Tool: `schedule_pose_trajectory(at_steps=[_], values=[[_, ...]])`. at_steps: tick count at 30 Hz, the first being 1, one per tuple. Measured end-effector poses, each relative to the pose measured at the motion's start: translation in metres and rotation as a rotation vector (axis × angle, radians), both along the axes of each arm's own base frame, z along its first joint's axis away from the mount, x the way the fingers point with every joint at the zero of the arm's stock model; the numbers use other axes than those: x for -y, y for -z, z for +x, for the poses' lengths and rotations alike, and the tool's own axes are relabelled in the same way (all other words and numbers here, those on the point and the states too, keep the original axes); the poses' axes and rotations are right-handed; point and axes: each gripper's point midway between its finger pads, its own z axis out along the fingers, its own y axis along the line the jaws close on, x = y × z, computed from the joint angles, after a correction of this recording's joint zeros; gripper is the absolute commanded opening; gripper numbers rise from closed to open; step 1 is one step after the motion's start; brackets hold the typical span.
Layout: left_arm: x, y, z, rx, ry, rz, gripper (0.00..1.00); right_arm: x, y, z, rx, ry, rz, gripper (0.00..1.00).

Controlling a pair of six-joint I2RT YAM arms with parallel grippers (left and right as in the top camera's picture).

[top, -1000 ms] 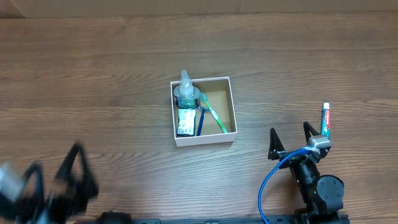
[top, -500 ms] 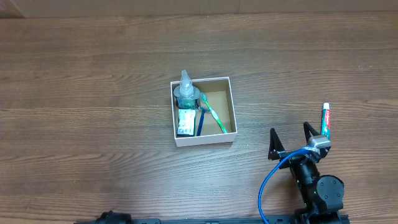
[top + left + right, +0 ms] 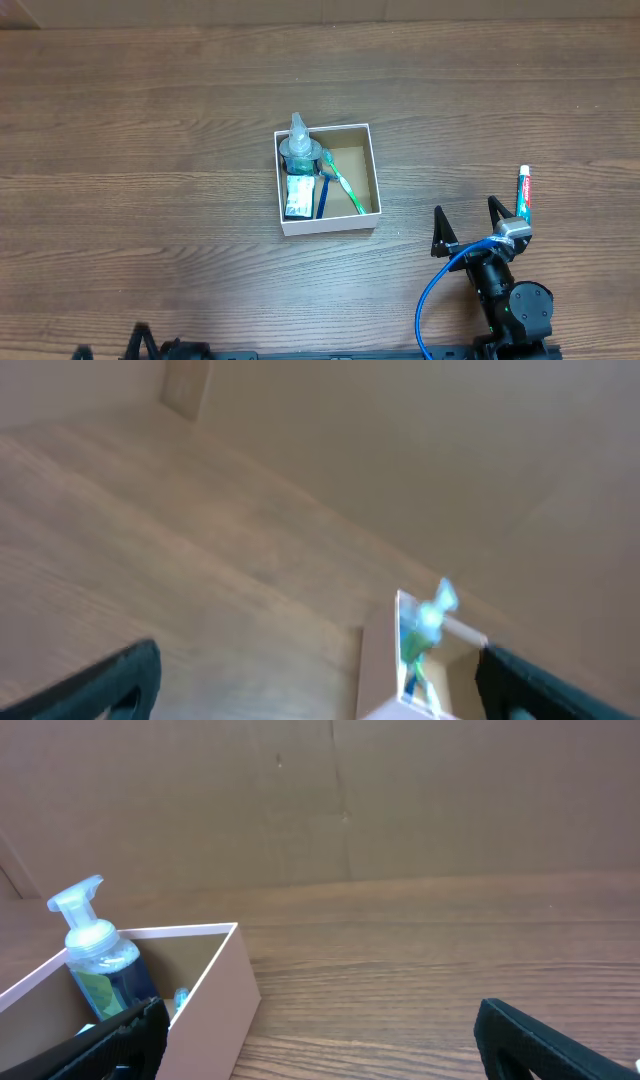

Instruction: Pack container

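Observation:
The container (image 3: 328, 226) is a square white box with a brown inside, at the table's middle. It holds a clear pump bottle (image 3: 297, 148), a green toothbrush (image 3: 346, 191), a blue razor (image 3: 322, 198) and a small packet (image 3: 297, 197). A toothpaste tube (image 3: 523, 193) lies on the table to the right. My right gripper (image 3: 468, 222) is open and empty, just left of the tube. Its wrist view shows the open jaws (image 3: 320, 1020), the container wall (image 3: 215, 1005) and the bottle (image 3: 95, 945). My left gripper (image 3: 318, 665) is open and empty, seen blurred, with the container (image 3: 378, 670) ahead.
The table is brown wood grain. A brown cardboard wall (image 3: 340, 800) stands behind it. The left arm shows only as dark bits at the bottom left edge (image 3: 140, 347) of the overhead view. A blue cable (image 3: 430, 290) loops off the right arm.
The left arm, blurred at the bottom left a second ago, dropped out of the overhead view and now just shows at the bottom edge. The right arm and objects have not moved.

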Motion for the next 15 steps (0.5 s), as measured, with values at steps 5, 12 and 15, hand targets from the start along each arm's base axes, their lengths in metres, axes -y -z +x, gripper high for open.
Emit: schedule_pose_trajectory(at_steps=[5,12,15], values=[[0.011,-0.026,0.062,0.189,0.043,0.003,1.0,0.0,0.0,0.0,0.0,0.0,0.0,1.0],[0.042,-0.004,0.136,0.323,0.204,0.137,1.0,0.0,0.0,0.0,-0.002,0.0,0.0,1.0],[0.055,0.03,0.159,0.308,0.278,0.219,1.0,0.0,0.0,0.0,-0.002,0.0,0.0,1.0]])
